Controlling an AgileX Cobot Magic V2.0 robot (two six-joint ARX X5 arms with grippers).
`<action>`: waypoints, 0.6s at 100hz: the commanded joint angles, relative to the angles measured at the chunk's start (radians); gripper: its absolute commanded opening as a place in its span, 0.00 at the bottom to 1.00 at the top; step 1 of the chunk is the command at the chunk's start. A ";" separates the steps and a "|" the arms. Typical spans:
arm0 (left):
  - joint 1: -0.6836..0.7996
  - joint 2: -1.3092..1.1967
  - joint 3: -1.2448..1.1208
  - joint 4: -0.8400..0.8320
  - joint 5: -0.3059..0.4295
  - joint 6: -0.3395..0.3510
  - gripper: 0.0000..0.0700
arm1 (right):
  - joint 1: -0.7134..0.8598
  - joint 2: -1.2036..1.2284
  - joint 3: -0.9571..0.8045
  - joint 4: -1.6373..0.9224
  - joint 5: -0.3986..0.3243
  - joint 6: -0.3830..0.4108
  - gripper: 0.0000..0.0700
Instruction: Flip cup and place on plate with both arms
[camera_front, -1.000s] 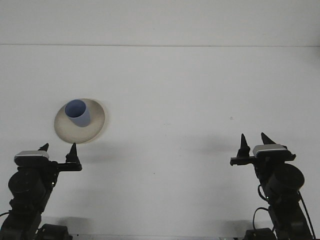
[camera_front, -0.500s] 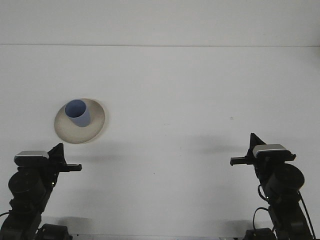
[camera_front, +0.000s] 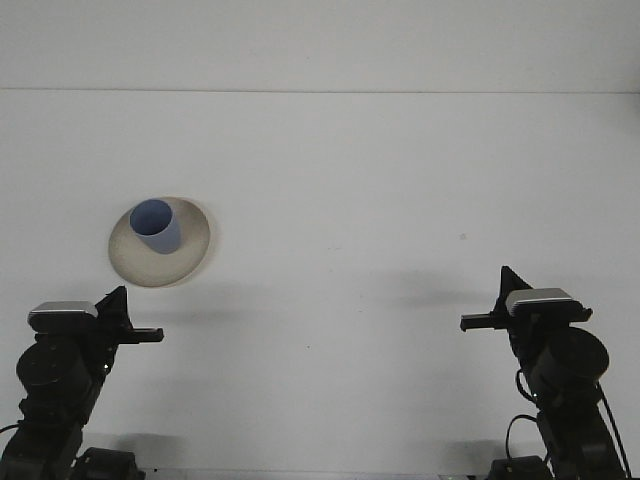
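Sitting low at the near edge of the white table (camera_front: 330, 180), both arms look parked at their bases, and from how things lie the work reads as essentially finished. Nearest on the left, the left gripper (camera_front: 118, 297) shows a single dark point above its wrist block, so its fingers appear drawn together with nothing between them; it hangs just short of the plate without touching it. Across the near edge, well apart from it, the right gripper (camera_front: 509, 277) likewise shows one dark point, its fingers seemingly closed on nothing, with only bare tabletop around it. A little farther in on the left side lies the cream plate (camera_front: 190, 250), flat on the table, and on it stands the blue cup (camera_front: 155, 227), resting toward the plate's left part with its open mouth facing up and tipped slightly toward the camera as this view shows it. Neither gripper has hold of the cup, and it sits inside the plate's rim, so the flipping and the placing both seem done; what could remain, as a judgement, is no more than the arms settling at rest. Nothing stands in the way: the middle and right of the table carry only a few faint specks, and beyond the plate the surface runs bare up to the pale back wall (camera_front: 320, 40).
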 joint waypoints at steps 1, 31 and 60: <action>-0.002 0.002 0.015 0.010 0.005 -0.003 0.02 | 0.003 0.005 0.005 0.011 0.003 -0.006 0.00; -0.002 0.002 0.015 0.010 0.005 -0.003 0.01 | 0.003 0.005 0.005 0.011 0.003 -0.006 0.00; -0.001 -0.020 -0.011 0.129 -0.014 0.023 0.02 | 0.003 0.005 0.005 0.011 0.003 -0.006 0.00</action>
